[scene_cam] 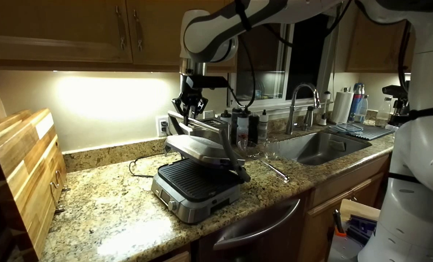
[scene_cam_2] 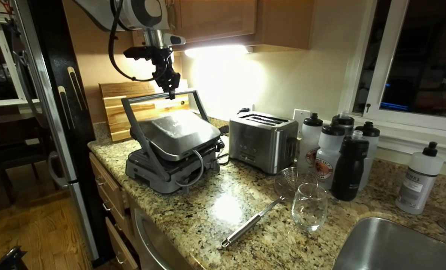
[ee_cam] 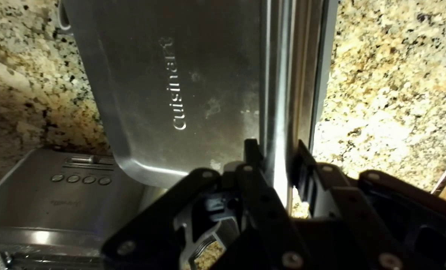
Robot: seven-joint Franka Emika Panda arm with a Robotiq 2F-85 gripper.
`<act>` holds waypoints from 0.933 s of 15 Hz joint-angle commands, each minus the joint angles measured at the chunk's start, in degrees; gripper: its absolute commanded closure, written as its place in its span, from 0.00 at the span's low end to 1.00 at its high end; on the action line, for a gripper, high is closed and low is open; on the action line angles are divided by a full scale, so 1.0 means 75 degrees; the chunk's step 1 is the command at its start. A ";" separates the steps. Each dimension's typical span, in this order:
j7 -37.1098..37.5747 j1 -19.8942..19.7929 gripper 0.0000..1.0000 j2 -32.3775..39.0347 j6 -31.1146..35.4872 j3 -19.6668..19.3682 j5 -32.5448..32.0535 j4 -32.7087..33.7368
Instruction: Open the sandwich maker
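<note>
The silver-grey sandwich maker (scene_cam: 195,211) stands on the counter near its front edge. Its lid (scene_cam: 198,147) is raised partway and tilted, with a gap above the dark ribbed lower plate (scene_cam: 198,180). Its bar handle (scene_cam_2: 144,98) stands up above the lid in both exterior views. My gripper (scene_cam: 186,117) points down at the handle bar, also in an exterior view (scene_cam_2: 171,94). In the wrist view the two fingers (ee_cam: 277,153) close on either side of the bar (ee_cam: 281,75), with the lid's top (ee_cam: 208,75) below. The lid's underside is mostly hidden.
A shiny steel toaster (scene_cam_2: 262,144) stands close behind the sandwich maker. Several bottles (scene_cam_2: 330,150), a glass (scene_cam_2: 309,206) and a strainer (scene_cam_2: 245,227) lie toward the sink (scene_cam: 322,149). Wooden boards (scene_cam: 27,174) stand at the counter's far end. Cabinets (scene_cam: 56,32) hang above.
</note>
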 commanded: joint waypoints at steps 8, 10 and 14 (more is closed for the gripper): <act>0.0855 -0.0728 0.88 -0.1444 0.0072 -0.0113 -0.0944 -0.1476; 0.0882 -0.0826 0.88 -0.1538 0.0079 -0.0103 -0.0989 -0.1615; 0.0944 -0.0984 0.88 -0.1694 0.0100 -0.0084 -0.1040 -0.1860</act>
